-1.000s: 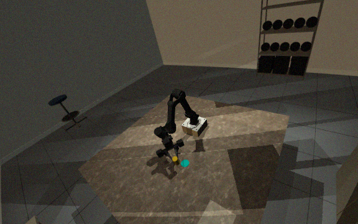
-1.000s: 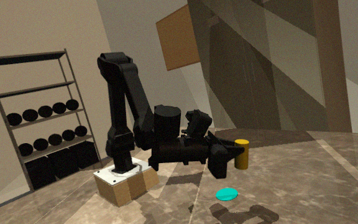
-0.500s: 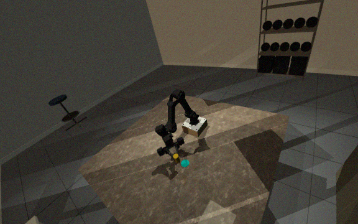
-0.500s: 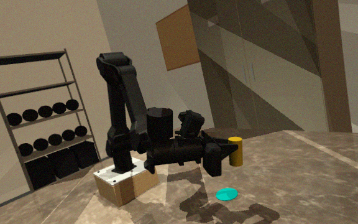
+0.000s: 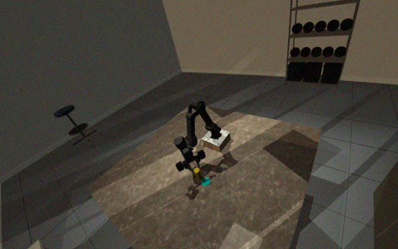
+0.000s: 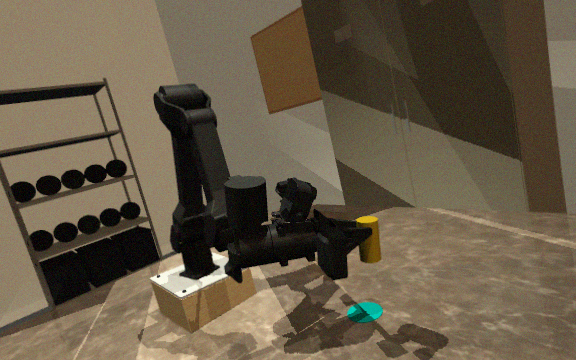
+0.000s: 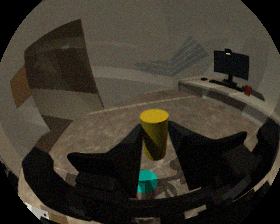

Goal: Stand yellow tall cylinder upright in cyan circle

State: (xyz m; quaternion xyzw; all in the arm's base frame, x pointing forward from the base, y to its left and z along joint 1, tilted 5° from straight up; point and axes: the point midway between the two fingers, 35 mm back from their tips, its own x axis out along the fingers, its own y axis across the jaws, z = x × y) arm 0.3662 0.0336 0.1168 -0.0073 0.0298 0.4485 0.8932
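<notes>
between the claw [image 6: 363, 234] fingers, yellow cylinder [image 6: 369, 239] stands upright, held above cyan circle [image 6: 365, 312].

A mottled brown, marble-patterned surface [image 6: 468, 280] crossed by broad bands of light and shadow. Lying flat on it, directly below the tool [image 6: 363, 235], is a small cyan circle [image 6: 365, 312]. Behind the tool, the arm's white-topped wooden base block [image 6: 203, 300] rests on the surface

Yellow cylinder [image 6: 368, 239], cyan circle [image 6: 365, 312], black claw [image 6: 355, 237], brown mottled table [image 6: 468, 280]
</notes>
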